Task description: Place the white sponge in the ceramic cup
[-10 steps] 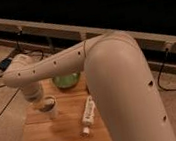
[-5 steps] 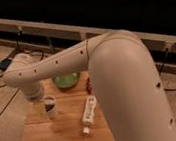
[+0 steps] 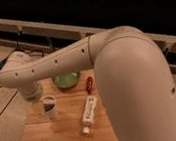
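Wooden table [image 3: 37,137]; tool [image 3: 42,109] above ceramic cup [image 3: 49,108].

Pincer [image 3: 43,109] higher — above ceramic cup [image 3: 49,108].

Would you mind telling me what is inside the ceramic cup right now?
The ceramic cup shows something whitish inside, likely the white sponge. The gripper, hanging from the arm's wrist above and to the left of the cup, does not cover it.
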`<state>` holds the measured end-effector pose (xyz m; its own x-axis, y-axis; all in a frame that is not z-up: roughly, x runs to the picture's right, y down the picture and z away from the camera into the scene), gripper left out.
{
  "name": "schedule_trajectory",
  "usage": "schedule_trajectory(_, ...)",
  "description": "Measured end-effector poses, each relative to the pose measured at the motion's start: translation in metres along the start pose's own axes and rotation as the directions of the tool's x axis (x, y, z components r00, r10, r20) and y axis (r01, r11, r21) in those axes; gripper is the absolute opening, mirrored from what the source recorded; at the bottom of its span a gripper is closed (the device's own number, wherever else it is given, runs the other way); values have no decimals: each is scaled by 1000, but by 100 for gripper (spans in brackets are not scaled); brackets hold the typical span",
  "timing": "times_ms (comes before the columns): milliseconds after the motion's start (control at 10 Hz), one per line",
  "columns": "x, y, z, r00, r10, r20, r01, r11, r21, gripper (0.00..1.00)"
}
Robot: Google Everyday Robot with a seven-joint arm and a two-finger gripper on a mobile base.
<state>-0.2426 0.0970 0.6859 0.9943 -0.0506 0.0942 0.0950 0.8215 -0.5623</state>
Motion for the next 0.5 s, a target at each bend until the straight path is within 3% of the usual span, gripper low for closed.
schedule_trajectory(500,1,10,-39,999,23,-46,-20,998,55,80)
